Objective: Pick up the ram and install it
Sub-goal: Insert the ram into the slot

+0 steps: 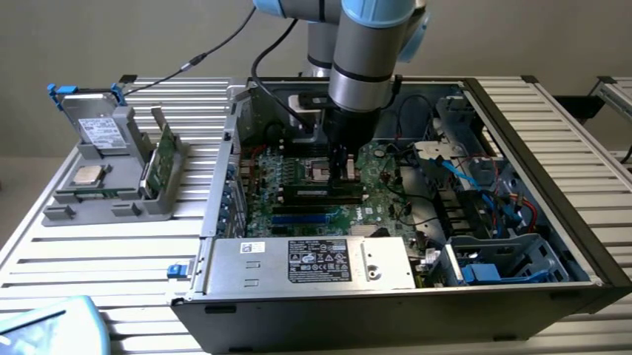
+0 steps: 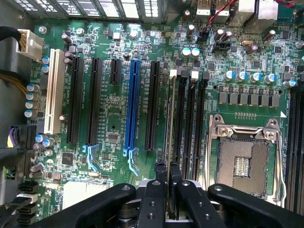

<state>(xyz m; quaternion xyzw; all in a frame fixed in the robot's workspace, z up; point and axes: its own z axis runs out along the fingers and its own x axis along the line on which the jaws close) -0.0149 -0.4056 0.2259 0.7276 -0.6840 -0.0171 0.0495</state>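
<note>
Parts of the long, slim dark green ram stick (image 2: 168, 133) were hard to read. The wrist view caught it edge-on as a thin line, its chips unseen and its near end lost between the fingers of the black claw (image 2: 168, 167). The claw was closed down to a narrow gap, pinching that stick. The ram stood at the outermost of the black memory slots (image 2: 190, 123), between them and a black expansion slot (image 2: 153, 104). Whether it was seated could not be told. An open silver processor socket (image 2: 242, 161) lay just beyond the memory slots.

In the exterior view the grey-and-blue robot arm (image 1: 360, 66) hung into the open black computer case (image 1: 395, 322) and hid the board behind it, with the claw (image 1: 343, 171) over the board's middle. A silver power supply box (image 1: 311, 262) lay at six o'clock of the claw. At nine o'clock of the case, on the slatted metal worktop (image 1: 99, 255), a grey holder block (image 1: 99, 200) carried a hard drive (image 1: 99, 133), a square silver processor chip (image 1: 87, 175) and a wider green circuit card (image 1: 158, 159) standing on edge. A pale blue object (image 1: 44, 325) at seven o'clock was cut off by the frame.
</note>
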